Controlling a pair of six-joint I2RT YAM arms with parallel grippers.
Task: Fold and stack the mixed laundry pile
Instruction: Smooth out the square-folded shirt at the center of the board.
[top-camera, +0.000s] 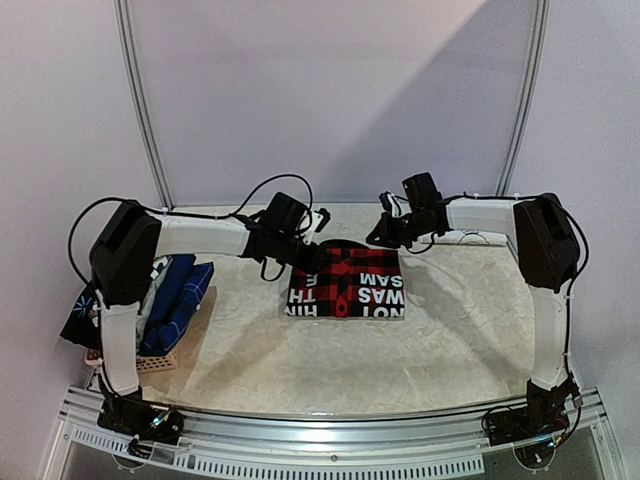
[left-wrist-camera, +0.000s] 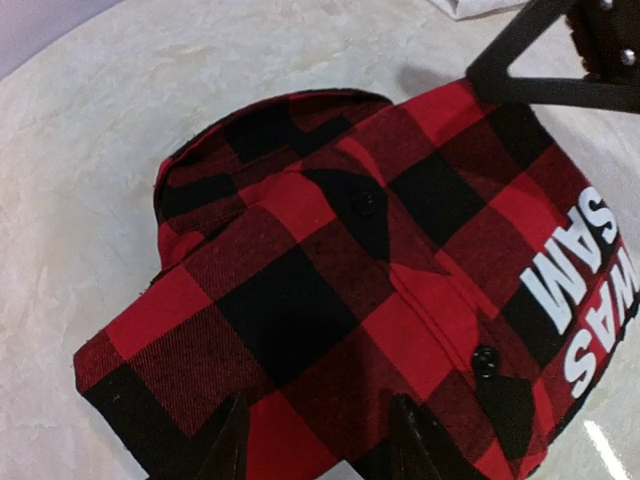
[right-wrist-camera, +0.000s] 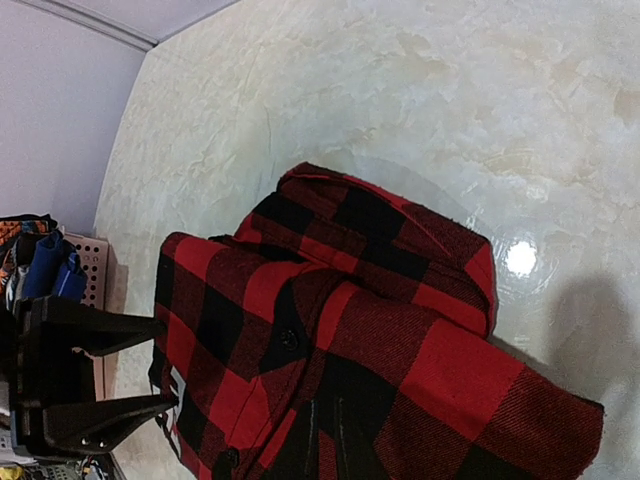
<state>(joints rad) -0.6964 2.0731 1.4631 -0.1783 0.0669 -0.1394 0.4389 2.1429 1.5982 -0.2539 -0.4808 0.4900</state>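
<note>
A folded red-and-black plaid shirt (top-camera: 345, 283) lies flat on the pale marbled counter (top-camera: 330, 370), towards the far side and about midway between the two arms. Its white lettering (top-camera: 372, 300) is on the half nearer the arms' bases. In the left wrist view the shirt's collar end is a rounded fold, and two dark buttons (left-wrist-camera: 365, 203) sit along the front placket. The left hand (left-wrist-camera: 320, 420) is at the shirt's far left corner. Its two fingers are spread apart over the cloth with plaid showing between them, so it is released and holding nothing. The right wrist view shows the same: those fingers are parted, with their tips at the shirt's edge. The right hand (right-wrist-camera: 328, 435) is at the far right corner. Its fingers are clenched close together above a dark patch of the plaid. Whether any cloth is caught between them I cannot tell. At the left edge of the counter, beside the left arm, a small pinkish basket (top-camera: 155, 362) holds the other clothes. Among them are blue pieces (top-camera: 180, 295) standing up out of it and a dark patterned piece (top-camera: 80, 312) hanging over its outer side, well apart from the shirt.
</note>
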